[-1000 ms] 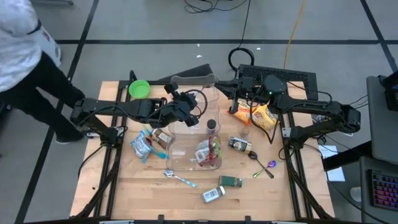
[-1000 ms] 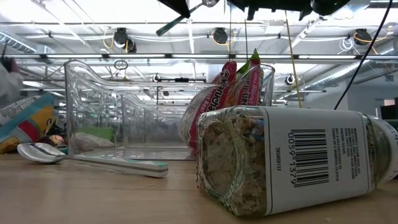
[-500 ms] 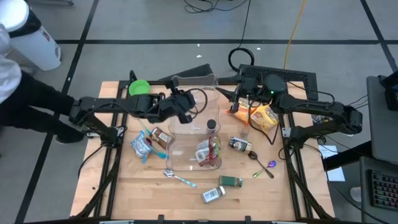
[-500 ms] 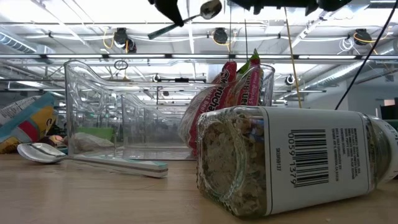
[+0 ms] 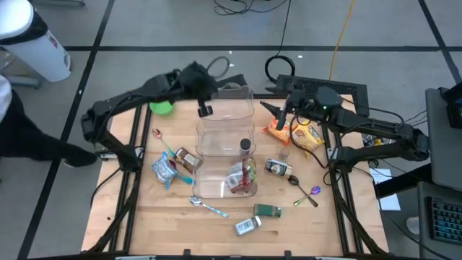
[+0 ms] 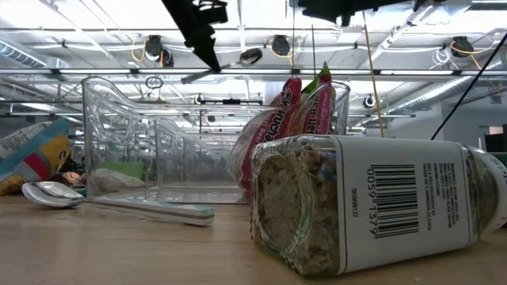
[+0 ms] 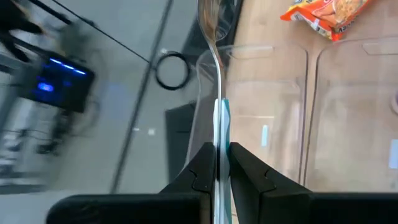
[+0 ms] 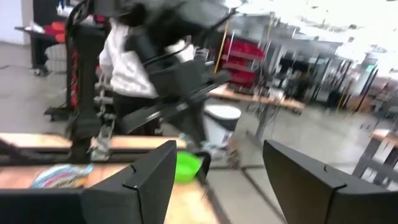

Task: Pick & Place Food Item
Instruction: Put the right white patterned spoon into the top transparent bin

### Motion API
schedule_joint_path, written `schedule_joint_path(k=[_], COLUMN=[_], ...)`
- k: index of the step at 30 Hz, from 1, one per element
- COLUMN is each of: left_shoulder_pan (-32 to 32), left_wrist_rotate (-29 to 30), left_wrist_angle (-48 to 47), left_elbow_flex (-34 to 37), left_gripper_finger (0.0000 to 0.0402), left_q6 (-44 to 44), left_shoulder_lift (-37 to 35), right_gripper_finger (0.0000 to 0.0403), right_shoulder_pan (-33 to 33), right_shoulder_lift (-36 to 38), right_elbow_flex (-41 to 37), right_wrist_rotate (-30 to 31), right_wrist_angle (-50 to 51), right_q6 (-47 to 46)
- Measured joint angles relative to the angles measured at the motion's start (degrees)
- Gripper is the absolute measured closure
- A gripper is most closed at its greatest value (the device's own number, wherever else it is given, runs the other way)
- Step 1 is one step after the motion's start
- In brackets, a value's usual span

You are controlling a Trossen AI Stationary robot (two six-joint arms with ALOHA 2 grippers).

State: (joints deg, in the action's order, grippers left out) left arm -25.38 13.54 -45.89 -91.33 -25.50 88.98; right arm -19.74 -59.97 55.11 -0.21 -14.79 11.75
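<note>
The left gripper [image 7: 217, 163], raised over the clear plastic bin's [image 5: 225, 148] far edge, pinches a metal spoon [image 7: 214, 56]. The right gripper [image 8: 219, 163], fingers spread, hovers near the orange snack bag [image 5: 297, 131].

— What is the pale wooden tabletop [image 5: 224, 224] like?
— Smooth, matt wood.
— And the big clear box [image 5: 225, 148]?
— Shiny see-through plastic. The silver spoon with a blue handle [image 7: 217, 93] is shiny metal.

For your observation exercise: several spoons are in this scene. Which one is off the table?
The blue-handled spoon clamped in the left gripper, raised above the clear bin. The others lie flat on the table.
</note>
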Motion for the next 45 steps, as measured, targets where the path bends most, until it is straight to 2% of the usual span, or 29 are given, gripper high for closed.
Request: schedule_joint_path(k=[4, 8, 12, 20, 27, 35, 45], left_shoulder_pan=[-6.1, -9.2, -9.6, -9.4, -8.2, -6.5, -6.5], left_wrist_rotate=[-6.9, -8.2, -8.0, -10.7, -10.8, -10.6, -10.5], left_wrist_angle=[1.3, 1.9, 3.2, 3.2, 5.6, 8.6, -3.6], left_elbow_flex=[0.0, 0.0, 0.0, 0.0, 0.0, -1.4, -15.5], left_gripper_finger=[0.0376, 0.0376, 0.0376, 0.0376, 0.0376, 0.0376, 0.0376], left_q6=[-1.6, -5.6, -8.0, -6.8, -6.3, -4.8, -1.7], left_shoulder_lift=[0.6, 2.4, 5.0, 11.0, 15.4, 18.2, 25.4], right_gripper_finger=[0.0168, 0.0173, 0.0176, 0.0178, 0.0181, 0.0181, 0.0186], right_shoulder_pan=[0.8, 2.4, 4.2, 6.2, 6.4, 6.4, 6.4], right_shoulder_lift=[-0.3, -0.4, -0.1, 0.2, 0.2, 0.2, 0.2], right_elbow_flex=[-0.5, -6.4, -14.9, -30.8, -40.0, -43.1, -43.1], right_wrist_rotate=[0.0, -1.4, -1.5, -1.4, -1.4, -1.4, -1.4], right_wrist_angle=[4.4, 1.0, -8.2, -26.2, -40.7, -44.8, -44.6], right_q6=[-1.4, -2.3, -2.5, -3.9, -7.4, -8.1, -8.1])
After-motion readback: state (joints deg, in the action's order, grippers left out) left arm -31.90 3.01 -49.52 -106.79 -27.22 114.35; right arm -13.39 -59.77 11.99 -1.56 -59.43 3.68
